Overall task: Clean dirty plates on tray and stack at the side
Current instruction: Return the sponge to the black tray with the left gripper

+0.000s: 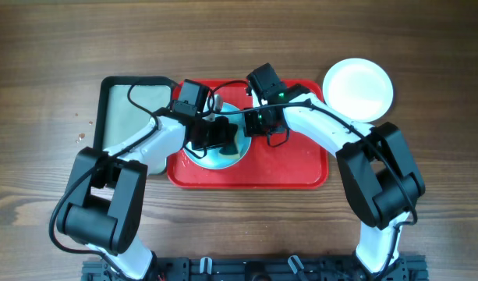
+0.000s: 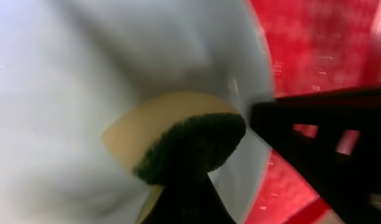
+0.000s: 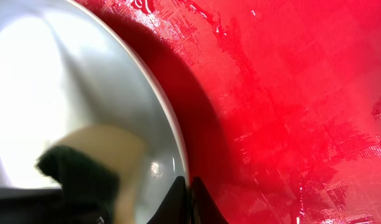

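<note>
Nearest, the red tray [image 1: 293, 168] has bare floor along its front rim and to the right of the pale aqua plate [image 2: 53, 93], which sits on its left half. The left gripper [image 1: 217, 139] is clamped on a yellow sponge [image 2: 178, 140], whose dark green face is turned up, away from the plate's bowl. The right gripper [image 3: 188, 196] has its tips closed together at the plate's right rim; whether they pinch it is unclear. Farther off, a white plate [image 1: 358, 88] lies on the table [image 1: 426, 47] just off the tray's far right corner. A grey-green tray [image 1: 129, 117] sits just beside its left edge.
</note>
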